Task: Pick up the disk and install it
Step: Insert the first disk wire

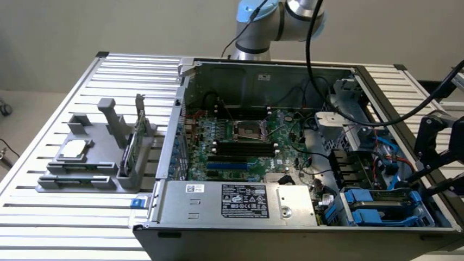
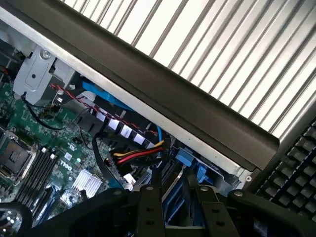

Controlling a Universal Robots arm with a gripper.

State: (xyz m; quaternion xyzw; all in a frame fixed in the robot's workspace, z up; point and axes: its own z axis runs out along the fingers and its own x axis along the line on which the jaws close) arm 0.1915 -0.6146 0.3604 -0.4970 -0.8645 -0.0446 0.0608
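Observation:
The disk, grey metal in a blue carrier, sits low in the front corner of the open computer case, on the exterior view's right. My gripper reaches down to the disk's outer end from over the case's side wall. In the wrist view my gripper has its black fingers on either side of the disk, which is seen edge-on as blue and grey strips filling the gap. The jaws look shut on it. The bay beneath is mostly hidden.
Red, yellow and blue cables run close beside the disk. The motherboard fills the case floor, with the power supply in front. On the slatted table, a grey holder carries a silver chip and an upright green card.

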